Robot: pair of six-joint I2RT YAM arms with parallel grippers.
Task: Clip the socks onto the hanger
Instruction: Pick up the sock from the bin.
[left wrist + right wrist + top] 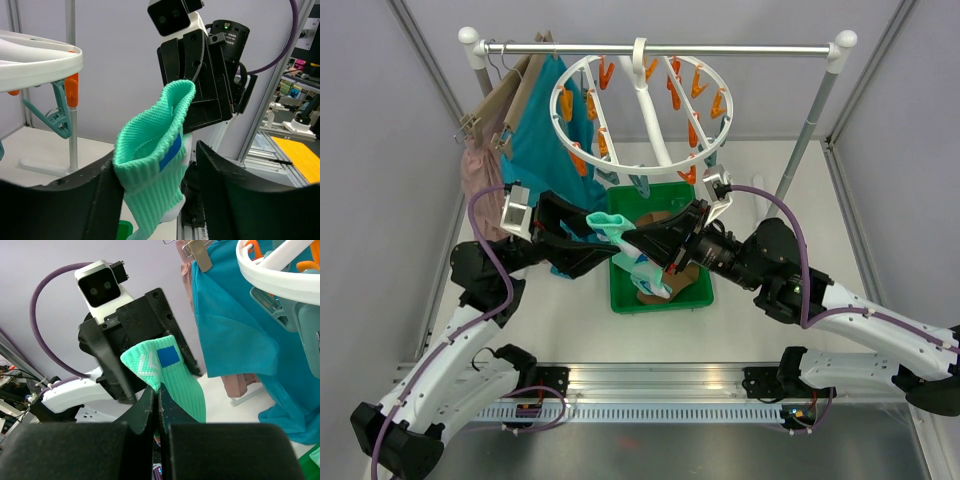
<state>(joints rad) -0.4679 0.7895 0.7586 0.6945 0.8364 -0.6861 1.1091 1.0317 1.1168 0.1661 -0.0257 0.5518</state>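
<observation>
Sock, mint, pinched in right jaws; left jaws straddle it, grip unclear.

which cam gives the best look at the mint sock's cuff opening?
Left wrist: the mint sock sits large and central, with its open cuff mouth and blue tag clear. Right wrist shows it from the side, pinched in the right hand. Top external shows it small, above the green bin.
</observation>
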